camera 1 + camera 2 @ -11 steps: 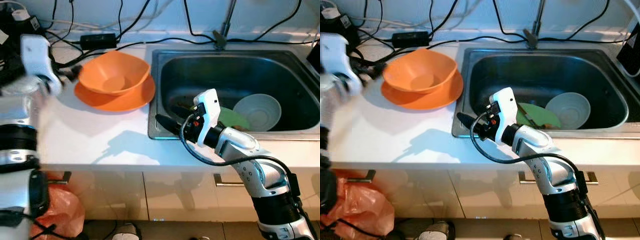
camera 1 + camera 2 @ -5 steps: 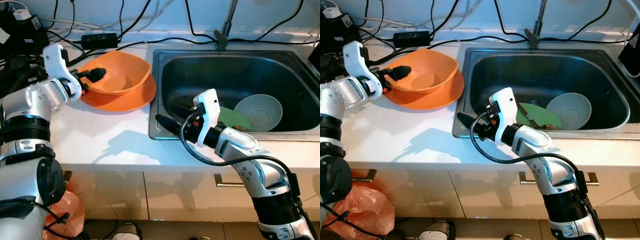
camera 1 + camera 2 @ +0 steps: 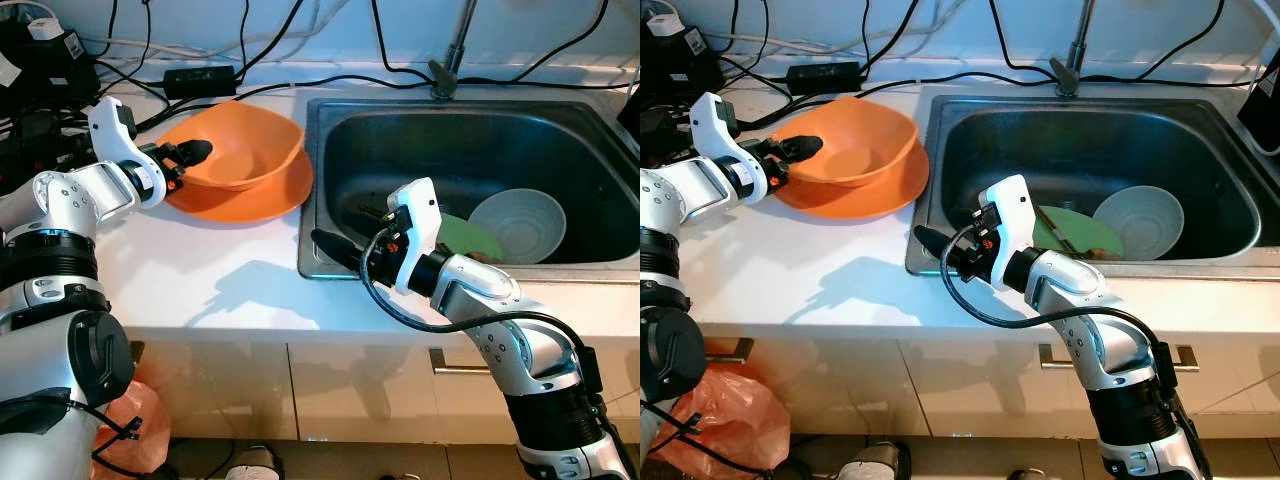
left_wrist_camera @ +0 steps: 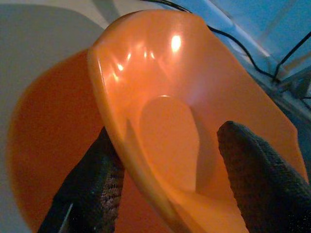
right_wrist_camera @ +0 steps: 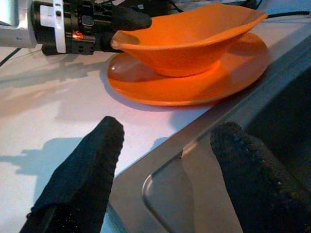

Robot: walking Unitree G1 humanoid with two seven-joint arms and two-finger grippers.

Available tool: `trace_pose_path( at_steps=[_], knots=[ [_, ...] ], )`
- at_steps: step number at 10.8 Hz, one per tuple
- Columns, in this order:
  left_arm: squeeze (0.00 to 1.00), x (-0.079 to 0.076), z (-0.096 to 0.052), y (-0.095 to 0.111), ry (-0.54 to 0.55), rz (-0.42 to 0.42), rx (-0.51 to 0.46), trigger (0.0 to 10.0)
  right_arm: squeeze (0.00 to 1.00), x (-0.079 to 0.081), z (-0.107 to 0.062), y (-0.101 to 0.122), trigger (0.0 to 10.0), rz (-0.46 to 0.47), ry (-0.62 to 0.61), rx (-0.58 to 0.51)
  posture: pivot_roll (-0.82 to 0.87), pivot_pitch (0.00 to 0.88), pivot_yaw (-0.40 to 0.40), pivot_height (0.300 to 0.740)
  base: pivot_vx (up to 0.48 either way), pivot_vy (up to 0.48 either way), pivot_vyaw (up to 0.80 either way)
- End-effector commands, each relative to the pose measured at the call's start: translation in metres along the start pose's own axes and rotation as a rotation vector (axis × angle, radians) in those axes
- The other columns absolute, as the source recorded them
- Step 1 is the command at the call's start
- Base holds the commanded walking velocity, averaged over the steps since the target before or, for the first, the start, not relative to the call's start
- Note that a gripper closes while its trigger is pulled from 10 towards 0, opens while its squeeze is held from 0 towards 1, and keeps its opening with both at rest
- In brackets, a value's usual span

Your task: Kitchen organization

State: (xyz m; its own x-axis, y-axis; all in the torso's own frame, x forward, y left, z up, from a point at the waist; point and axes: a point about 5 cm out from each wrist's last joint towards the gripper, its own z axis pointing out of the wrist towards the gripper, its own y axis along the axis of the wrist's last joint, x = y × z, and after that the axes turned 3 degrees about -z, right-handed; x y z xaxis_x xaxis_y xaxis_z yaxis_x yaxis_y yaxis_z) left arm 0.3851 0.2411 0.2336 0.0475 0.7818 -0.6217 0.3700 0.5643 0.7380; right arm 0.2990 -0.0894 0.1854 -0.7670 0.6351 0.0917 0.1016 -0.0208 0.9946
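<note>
Fingers open around the orange bowl rim at the counter

Left gripper (image 3: 183, 160) sits at the near-left rim of the orange bowl (image 3: 240, 148), one finger (image 4: 252, 179) inside the bowl and the other outside under the wall, straddling the rim; the fingers are wide apart, not gripping the wall, with a gap on the inner side. Bowl rests on the orange plate (image 3: 250, 198), tilted a bit, on the white counter (image 3: 200, 270) left of the sink (image 3: 470, 110)

Right gripper (image 3: 940, 245) hovers over the front-left corner of the sink edge, fingers spread apart and holding nothing, pointing toward the bowl and plate; right wrist view shows both fingers (image 5: 82, 170) wide with the sink rim between them

Inside the sink: pale bowl (image 3: 515, 222) at right, green plate (image 3: 468, 238) just beside it, partly behind the right arm. Black cables (image 3: 200, 75) along the back of the counter. Orange bag (image 3: 725, 415) on the floor below left
</note>
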Motion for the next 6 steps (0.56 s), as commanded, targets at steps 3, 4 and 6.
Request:
trace_pose_path(
  at_steps=[3,4,6],
  knots=[
    [0.0,-0.007,0.0008,0.0031,-0.014,-0.037,-0.001,0.0,0.0,-0.001,-0.0031,0.0017,10.0,-0.002,-0.011,-0.008,0.1,0.09,0.061,0.74,0.0,0.0,0.0],
    [0.0,-0.007,0.0009,0.003,-0.013,-0.037,-0.002,0.0,0.0,-0.0015,-0.0032,0.0036,10.0,-0.011,-0.015,-0.023,0.1,0.09,0.06,0.74,0.0,0.0,0.0],
    [0.0,-0.0074,0.0014,0.0024,-0.013,-0.033,-0.004,0.0,0.0,-0.0022,-0.0035,0.0064,10.0,-0.015,-0.016,-0.039,0.09,0.089,0.06,0.74,0.0,0.0,0.0]
  ],
)
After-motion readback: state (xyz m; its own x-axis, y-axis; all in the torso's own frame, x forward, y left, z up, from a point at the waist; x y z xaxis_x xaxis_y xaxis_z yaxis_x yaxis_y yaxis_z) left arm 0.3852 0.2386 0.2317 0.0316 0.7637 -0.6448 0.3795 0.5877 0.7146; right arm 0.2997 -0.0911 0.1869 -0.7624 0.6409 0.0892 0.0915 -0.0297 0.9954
